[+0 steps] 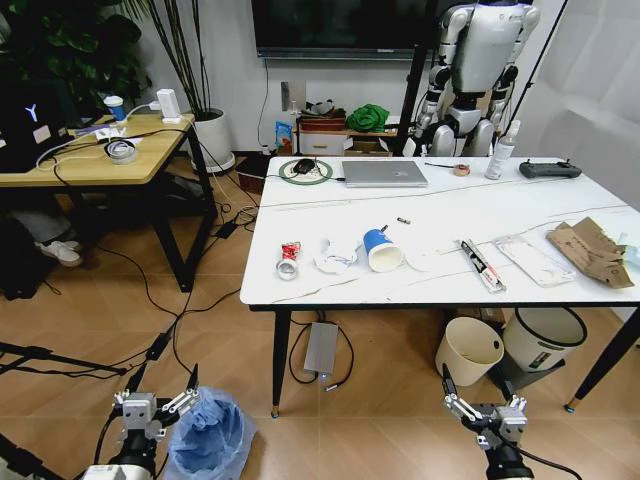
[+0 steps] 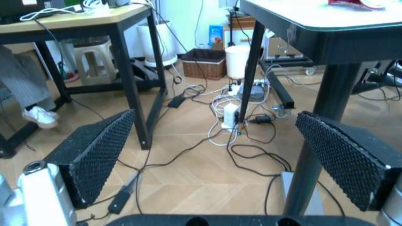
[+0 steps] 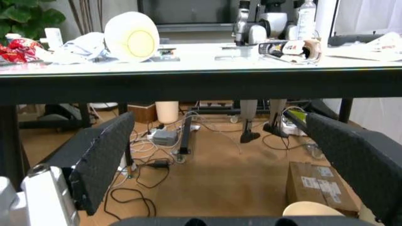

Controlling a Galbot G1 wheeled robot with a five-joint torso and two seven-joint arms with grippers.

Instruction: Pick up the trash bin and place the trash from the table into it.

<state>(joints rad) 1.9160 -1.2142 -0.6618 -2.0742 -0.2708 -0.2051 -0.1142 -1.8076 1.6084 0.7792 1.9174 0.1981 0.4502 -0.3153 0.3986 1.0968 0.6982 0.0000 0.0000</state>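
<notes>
The trash bin (image 1: 210, 435), lined with a crinkled light-blue bag, stands on the floor at the lower left, just right of my open left gripper (image 1: 160, 393). My right gripper (image 1: 485, 402) hangs open, low in front of the table (image 1: 440, 215). Trash lies along the table's near side: a crushed red can (image 1: 290, 250), white wrappers (image 1: 335, 257), a blue paper cup (image 1: 382, 248) on its side, clear packaging (image 1: 535, 260) and torn brown cardboard (image 1: 590, 250). The right wrist view shows the cup (image 3: 132, 36) and can (image 3: 19, 49) at table-edge height, above the open pads (image 3: 100, 155).
Under the table's right side stand a cream bin (image 1: 468, 350) and a white bin with a black rim (image 1: 543, 340). A laptop (image 1: 384, 173) and a black controller (image 1: 550, 170) lie at the table's far edge. To the left is a wooden desk (image 1: 100, 160). Cables (image 2: 238, 136) trail over the floor.
</notes>
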